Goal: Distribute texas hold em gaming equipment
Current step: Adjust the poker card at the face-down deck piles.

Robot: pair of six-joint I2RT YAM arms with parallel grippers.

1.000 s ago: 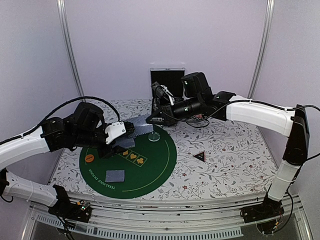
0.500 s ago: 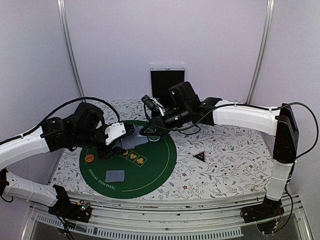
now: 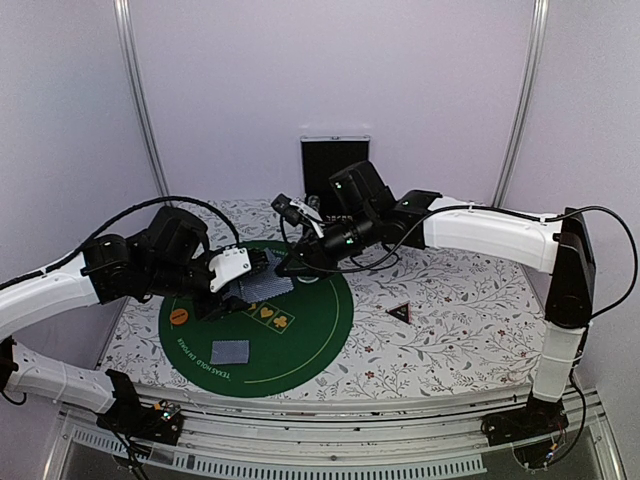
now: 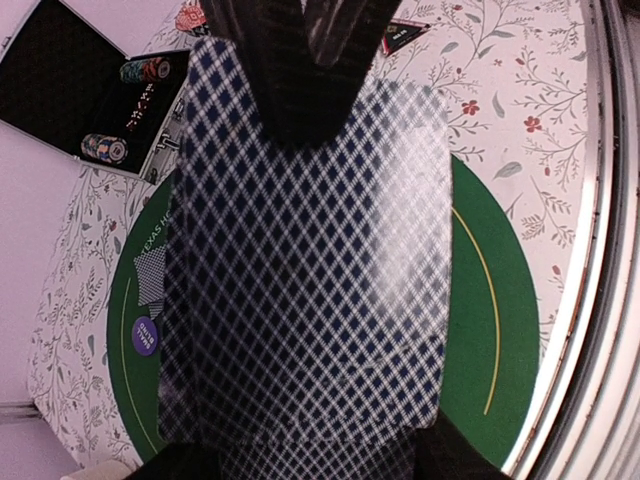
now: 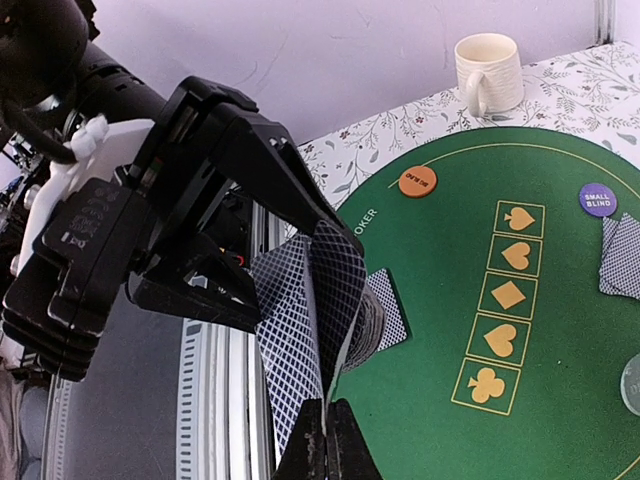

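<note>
My left gripper [image 3: 255, 268] is part open around a fanned deck of blue-backed playing cards [image 3: 266, 286] and holds it above the left part of the green mat [image 3: 310, 335]. The deck fills the left wrist view [image 4: 310, 270]. My right gripper [image 5: 325, 440] is shut on the edge of the top card [image 5: 340, 290] of that deck; in the top view it [image 3: 284, 266] meets the deck from the right. A single card [image 3: 230, 351] lies face down on the near mat. An orange disc [image 3: 179, 317] lies at the mat's left, and a black triangular marker [image 3: 399, 312] lies right of the mat.
A white mug [image 5: 490, 70] stands beyond the mat. A purple small-blind disc [image 5: 597, 198], two more cards [image 5: 620, 255] and a pale disc [image 5: 632, 385] lie on the mat. An open black case [image 3: 335, 165] with chip stacks [image 4: 105, 147] stands at the back.
My right arm has swung left and down from the back of the mat to the deck, and its jaws now pinch the top card. The left arm has barely moved.
</note>
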